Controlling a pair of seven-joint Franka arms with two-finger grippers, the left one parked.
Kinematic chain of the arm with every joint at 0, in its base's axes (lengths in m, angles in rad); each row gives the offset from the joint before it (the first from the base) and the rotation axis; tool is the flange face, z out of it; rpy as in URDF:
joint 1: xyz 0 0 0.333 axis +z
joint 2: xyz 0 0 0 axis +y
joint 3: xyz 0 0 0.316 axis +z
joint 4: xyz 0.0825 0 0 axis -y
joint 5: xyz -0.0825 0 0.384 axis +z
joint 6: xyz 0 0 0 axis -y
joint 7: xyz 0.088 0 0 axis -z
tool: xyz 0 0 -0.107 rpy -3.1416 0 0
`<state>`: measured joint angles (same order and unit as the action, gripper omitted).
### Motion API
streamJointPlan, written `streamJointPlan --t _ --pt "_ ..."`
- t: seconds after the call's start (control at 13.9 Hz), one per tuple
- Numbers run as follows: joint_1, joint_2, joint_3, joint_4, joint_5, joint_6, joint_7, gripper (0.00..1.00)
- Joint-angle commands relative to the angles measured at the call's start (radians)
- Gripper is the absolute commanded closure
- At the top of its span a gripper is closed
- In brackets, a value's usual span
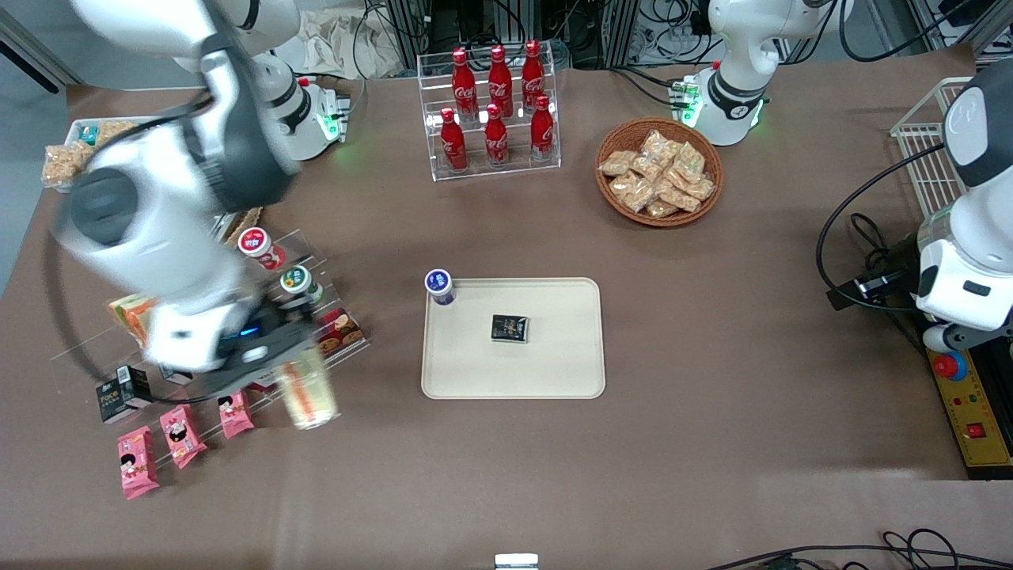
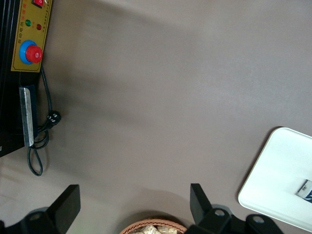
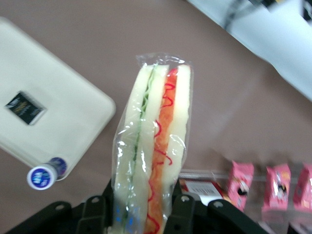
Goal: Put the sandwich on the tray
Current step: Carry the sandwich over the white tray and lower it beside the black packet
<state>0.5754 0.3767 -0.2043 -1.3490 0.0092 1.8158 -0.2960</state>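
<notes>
My right gripper (image 1: 297, 372) is shut on the sandwich (image 1: 307, 392), a wedge of pale bread with orange-red filling and a little green in clear wrap. In the right wrist view the sandwich (image 3: 153, 146) stands up between the fingers (image 3: 183, 209) of the gripper (image 3: 144, 214). I hold it above the table beside the acrylic snack shelf, toward the working arm's end. The cream-beige tray (image 1: 554, 372) lies at the table's middle, apart from the sandwich; it also shows in the right wrist view (image 3: 58, 131) and in the left wrist view (image 2: 278, 175).
A small dark packet (image 1: 510, 328) lies on the tray and a blue-capped bottle (image 1: 439, 286) stands at its corner. Pink snack packets (image 1: 182, 435) and an acrylic shelf (image 1: 316, 261) lie by the gripper. A rack of cola bottles (image 1: 497, 103) and a snack basket (image 1: 659, 172) stand farther from the camera.
</notes>
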Motion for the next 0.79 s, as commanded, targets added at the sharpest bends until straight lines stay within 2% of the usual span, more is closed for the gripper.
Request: streamJointPlan --t 0.0,0.14,0.29,0.72 --pt "0.085 0.071 -0.010 0.001 -0.035 0.065 -0.028 0.55" --pt "0.156 0.123 -0.012 -0.001 -0.076 0.126 -0.057 0.54" --pt "0.187 0.175 -0.010 -0.002 -0.130 0.193 -0.077 0.54" --pt "0.210 0.307 -0.009 -0.009 -0.133 0.347 -0.314 0.53"
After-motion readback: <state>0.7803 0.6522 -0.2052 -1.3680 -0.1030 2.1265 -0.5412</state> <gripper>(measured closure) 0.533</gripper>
